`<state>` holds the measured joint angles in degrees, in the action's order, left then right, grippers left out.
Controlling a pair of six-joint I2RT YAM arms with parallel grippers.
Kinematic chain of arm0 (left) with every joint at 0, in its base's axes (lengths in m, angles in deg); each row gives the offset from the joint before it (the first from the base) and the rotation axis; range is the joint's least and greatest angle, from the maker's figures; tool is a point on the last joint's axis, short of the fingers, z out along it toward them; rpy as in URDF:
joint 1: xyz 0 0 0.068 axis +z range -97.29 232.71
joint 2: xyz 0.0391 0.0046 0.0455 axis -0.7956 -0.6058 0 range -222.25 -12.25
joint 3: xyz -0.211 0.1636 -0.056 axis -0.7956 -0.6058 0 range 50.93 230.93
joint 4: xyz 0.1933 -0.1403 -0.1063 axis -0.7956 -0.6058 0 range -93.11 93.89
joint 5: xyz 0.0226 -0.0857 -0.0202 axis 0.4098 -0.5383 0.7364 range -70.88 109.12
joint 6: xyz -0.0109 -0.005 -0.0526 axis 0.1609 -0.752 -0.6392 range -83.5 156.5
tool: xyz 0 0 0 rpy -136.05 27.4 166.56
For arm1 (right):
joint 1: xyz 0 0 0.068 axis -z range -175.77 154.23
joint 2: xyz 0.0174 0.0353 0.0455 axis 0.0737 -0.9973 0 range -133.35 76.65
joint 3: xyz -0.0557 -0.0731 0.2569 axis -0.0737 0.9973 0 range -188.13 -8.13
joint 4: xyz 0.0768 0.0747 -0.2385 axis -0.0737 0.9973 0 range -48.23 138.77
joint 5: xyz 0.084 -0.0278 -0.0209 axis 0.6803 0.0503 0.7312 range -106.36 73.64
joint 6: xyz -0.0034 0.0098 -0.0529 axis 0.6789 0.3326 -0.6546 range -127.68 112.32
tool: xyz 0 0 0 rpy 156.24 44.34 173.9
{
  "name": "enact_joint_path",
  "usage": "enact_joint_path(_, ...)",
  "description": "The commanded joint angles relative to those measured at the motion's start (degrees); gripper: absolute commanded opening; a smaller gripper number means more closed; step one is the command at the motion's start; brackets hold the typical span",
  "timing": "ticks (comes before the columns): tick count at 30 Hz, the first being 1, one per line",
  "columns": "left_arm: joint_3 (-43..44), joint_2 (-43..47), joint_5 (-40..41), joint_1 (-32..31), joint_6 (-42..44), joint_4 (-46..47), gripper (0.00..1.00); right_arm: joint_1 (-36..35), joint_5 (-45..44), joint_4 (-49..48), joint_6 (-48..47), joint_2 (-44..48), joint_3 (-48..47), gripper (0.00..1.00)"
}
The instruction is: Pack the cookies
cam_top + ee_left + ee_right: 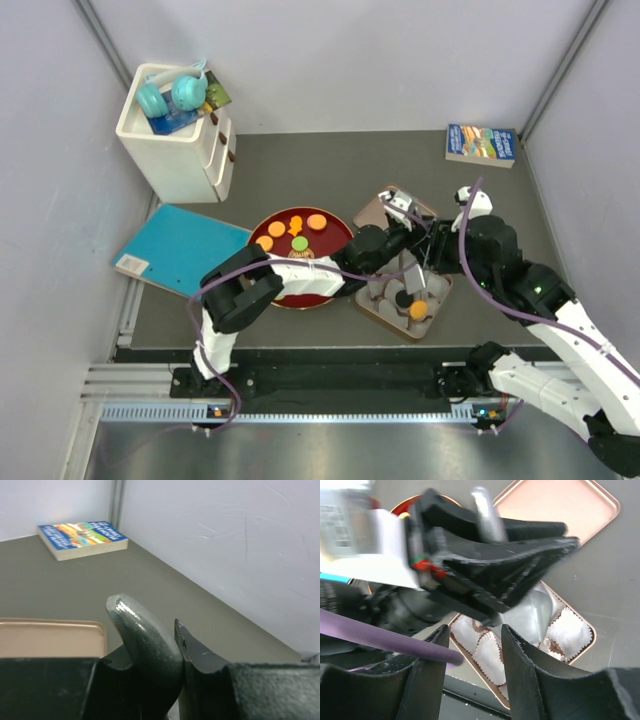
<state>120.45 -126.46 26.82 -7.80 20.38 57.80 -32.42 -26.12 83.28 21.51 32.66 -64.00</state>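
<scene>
Packing looks partly done: the small flat round cookies (pixel 297 226) mostly lie on the dark-red round plate (pixel 335 235), and two sit in the tan metal tin (pixel 591 628). The left gripper (pixel 150 617) hovers there, pinched nearly closed on the grey handle of a spatula-like tool. The right gripper (pixel 475 630) gapes empty. Next calls for reaching back to the plate.

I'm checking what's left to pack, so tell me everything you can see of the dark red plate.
The plate is round, dark red and smooth-looking. It lies flat on the dark table, just left of the open tin. Several orange cookies and one green cookie lie on its far half. The left arm crosses above its near half and hides that part. The blue board lies close to its left edge; whether they touch cannot be told.
</scene>
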Motion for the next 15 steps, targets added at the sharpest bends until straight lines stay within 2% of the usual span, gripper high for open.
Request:
enact_joint_path(1, -5.43, 12.15, 6.52, 2.67, 1.53, 7.52, 0.0, -0.27, -1.05, -2.93, -0.01, -1.18, -0.28, 0.47)
enact_joint_path(6, -17.98, 26.37, 11.89, 12.76, -4.09, 6.39, 0.0, -0.27, 0.18, -7.49, -0.36, -7.59, -0.72, 0.5)
enact_joint_path(9, -21.7, 33.85, 14.09, 18.73, -6.29, -0.1, 0.0, -0.27, 0.71, -10.39, -1.06, -12.94, -0.81, 0.51)
enact_joint_path(11, -23.71, 36.51, 16.11, 22.34, -7.34, -3.53, 0.0, -0.27, 0.18, -12.59, -1.33, -16.81, -1.68, 0.51)
enact_joint_path(15, -26.97, 40.11, 15.24, 27.46, -8.93, -3.64, 0.0, -0.1, 0.97, -16.02, -2.38, -27.18, -4.32, 0.51)
